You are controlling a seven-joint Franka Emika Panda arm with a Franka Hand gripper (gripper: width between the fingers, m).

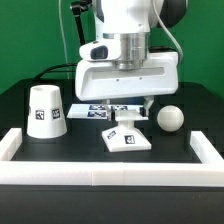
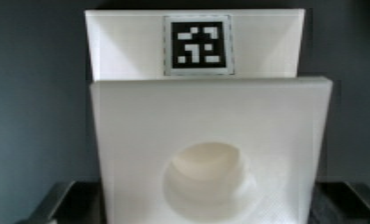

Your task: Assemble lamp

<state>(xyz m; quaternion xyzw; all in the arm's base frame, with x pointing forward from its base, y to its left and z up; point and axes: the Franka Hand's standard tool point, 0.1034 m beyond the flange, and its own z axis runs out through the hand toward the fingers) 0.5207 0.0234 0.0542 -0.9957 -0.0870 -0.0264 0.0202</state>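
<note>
Your tool (image 1: pixel 131 118) hangs straight down over the middle of the worktop (image 1: pixel 90 135). Its two fingers (image 2: pixel 66 205) are spread wide and clamped on the base.

Directly under it lies the flat square base (image 1: pixel 128 139), resting on the worktop with one side turned toward the front. In the wrist view the base (image 2: pixel 208 120) fills most of the picture, with the dark fingers at its two outer edges. You can also read the black-and-white tag (image 2: pixel 200 45) on its far part and see the round socket (image 2: pixel 212 178) sunk into its near part.

The shade (image 1: pixel 45 110) stands on the exterior view's left, wide end down, with a tag facing the camera, well apart from the base. The bulb (image 1: pixel 170 118) sits on the exterior view's right, near the base but not touching it.

Behind the base, partly hidden by the tool, the marker board (image 1: pixel 100 110) lies flat. A low white border (image 1: pixel 110 172) runs along the front and sides of the worktop.
</note>
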